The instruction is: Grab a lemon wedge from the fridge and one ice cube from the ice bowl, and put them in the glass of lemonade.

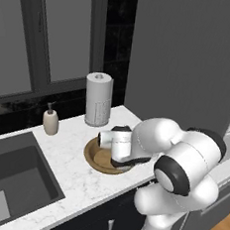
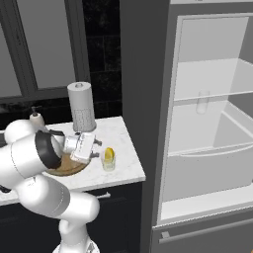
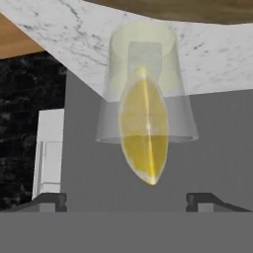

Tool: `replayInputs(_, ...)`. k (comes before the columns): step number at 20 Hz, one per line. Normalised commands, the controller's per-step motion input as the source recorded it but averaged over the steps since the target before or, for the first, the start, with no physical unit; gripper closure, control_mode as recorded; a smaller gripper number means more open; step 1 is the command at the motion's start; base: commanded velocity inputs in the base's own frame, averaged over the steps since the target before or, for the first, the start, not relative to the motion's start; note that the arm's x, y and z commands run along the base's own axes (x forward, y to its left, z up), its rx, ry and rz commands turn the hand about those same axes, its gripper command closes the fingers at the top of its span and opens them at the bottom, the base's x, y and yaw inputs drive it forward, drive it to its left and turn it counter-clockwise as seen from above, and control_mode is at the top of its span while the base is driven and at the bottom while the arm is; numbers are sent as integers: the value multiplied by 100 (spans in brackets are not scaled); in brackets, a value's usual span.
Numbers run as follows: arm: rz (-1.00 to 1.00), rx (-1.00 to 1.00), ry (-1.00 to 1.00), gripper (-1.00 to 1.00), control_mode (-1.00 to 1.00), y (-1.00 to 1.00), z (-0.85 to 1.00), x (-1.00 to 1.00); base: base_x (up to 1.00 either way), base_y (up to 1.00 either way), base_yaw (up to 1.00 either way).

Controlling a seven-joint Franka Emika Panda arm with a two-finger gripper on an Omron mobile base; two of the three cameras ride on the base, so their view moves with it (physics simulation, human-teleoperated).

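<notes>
Beside the small clear glass of lemonade (image 3: 146, 84), your tool (image 3: 127, 200) is wide open; the tiny, slippery yellow lemon wedge (image 3: 143, 131) sits free.

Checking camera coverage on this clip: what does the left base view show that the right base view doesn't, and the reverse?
Left base view: the sink. Right base view: the fridge standing open with white shelves, the glass with the lemon wedge in it, and the pincer beside the glass. Both: the paper towel roll, the soap dispenser, the wooden bowl and the arm reaching over it.
</notes>
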Motion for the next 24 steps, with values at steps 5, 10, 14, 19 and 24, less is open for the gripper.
replayInputs(5, 0, 0, -1, -100, -100, 25, 35, -12, 0, 0, 0)
replayInputs(10, -2, 3, -4, -100, -100, 23, 31, -23, 0, 0, 0)
replayInputs(14, -2, 12, -15, -100, -100, 39, 22, -40, 0, 0, 0)
replayInputs(19, 0, 11, -20, -100, -100, 62, 35, -47, 0, 0, 0)
replayInputs(24, 2, 9, -21, -100, -100, 52, 40, -67, 0, 0, 0)
